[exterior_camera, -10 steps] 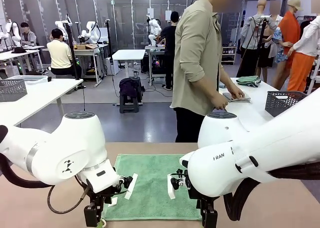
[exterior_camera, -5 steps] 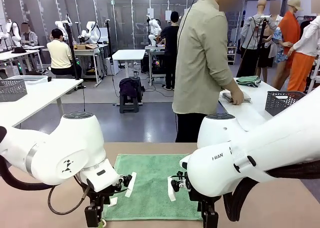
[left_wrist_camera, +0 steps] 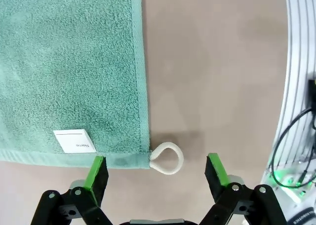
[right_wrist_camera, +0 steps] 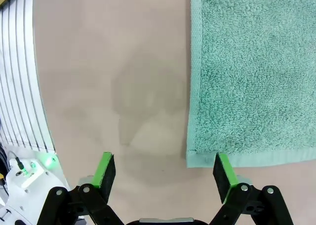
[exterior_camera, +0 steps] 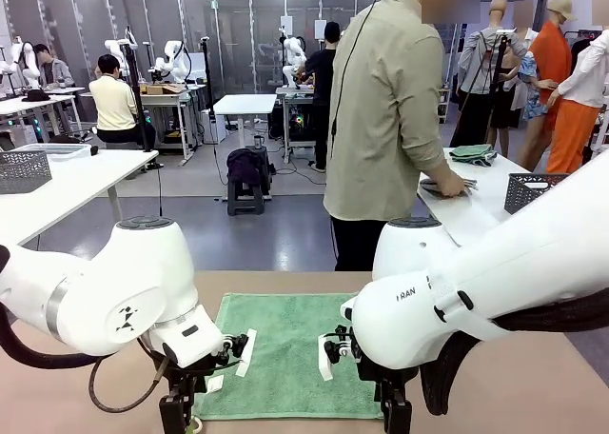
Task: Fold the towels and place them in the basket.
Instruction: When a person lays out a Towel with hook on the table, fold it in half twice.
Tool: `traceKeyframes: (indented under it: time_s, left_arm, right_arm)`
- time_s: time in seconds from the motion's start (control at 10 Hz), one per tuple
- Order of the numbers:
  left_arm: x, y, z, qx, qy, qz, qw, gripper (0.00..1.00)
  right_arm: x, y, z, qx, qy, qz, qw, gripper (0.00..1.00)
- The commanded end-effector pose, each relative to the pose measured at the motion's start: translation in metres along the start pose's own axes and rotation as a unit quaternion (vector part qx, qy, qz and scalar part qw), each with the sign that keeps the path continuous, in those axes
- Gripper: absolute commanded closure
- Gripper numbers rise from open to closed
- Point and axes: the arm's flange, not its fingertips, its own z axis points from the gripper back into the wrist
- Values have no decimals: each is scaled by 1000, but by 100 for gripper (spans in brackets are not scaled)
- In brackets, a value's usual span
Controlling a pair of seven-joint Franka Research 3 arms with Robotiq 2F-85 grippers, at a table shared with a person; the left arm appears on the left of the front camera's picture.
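Inspection, 1 towel station

1. Towel (exterior_camera: 290, 353): 1 mint-green terry towel lies spread flat and unfolded on the brown worktop (exterior_camera: 533, 386), between the 2 arms and toward the robot's side. Its near edge runs along the near side of the worktop.
2. Left end effector (left_wrist_camera: 156, 161): jaws wide apart, holding nothing. It sits low over the towel's near corner on the robot's left. The cream loop (left_wrist_camera: 168, 157) at that corner lies flat on the worktop between the 2 green pads. One pad stands at the towel's hem; contact cannot be confirmed. A white label (left_wrist_camera: 74, 140) lies on the towel just inside that corner.
3. Right end effector (right_wrist_camera: 163, 158): jaws wide apart, holding nothing. It sits low over the towel's other near corner. One pad stands at the hem, the other over bare worktop.
4. Person (exterior_camera: 385, 120): stands at the far side, turned away toward a white side table, with a hand on a folded cloth (exterior_camera: 447, 185).
5. Basket (exterior_camera: 538, 191): a dark grey mesh basket sits on that side table, well apart from the towel
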Motion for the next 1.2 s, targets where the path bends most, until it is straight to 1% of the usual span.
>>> traceKeyframes:
  time_s: [0.0, 0.6, 0.9, 1.0, 1.1]
  left_arm:
    - [-4, 1, -10, 2, -17, 5, 1000, 0]
    - [-1, 1, -16, -21, -22, -7, 1000, 0]
    - [0, 0, -16, -13, -12, -13, 1000, 0]
    - [1, 0, -16, -7, -3, -17, 1000, 20]
    - [2, -1, -15, 1, 4, -22, 1000, 20]
  right_arm:
    - [2, -7, -4, -2, -1, 15, 1000, 0]
    - [3, -7, -5, -7, 7, 15, 1000, 0]
    - [3, -8, -6, -9, 9, 17, 1000, 0]
    - [3, -8, -6, -12, 10, 18, 1000, 16]
    - [3, -8, -6, -15, 11, 18, 1000, 20]
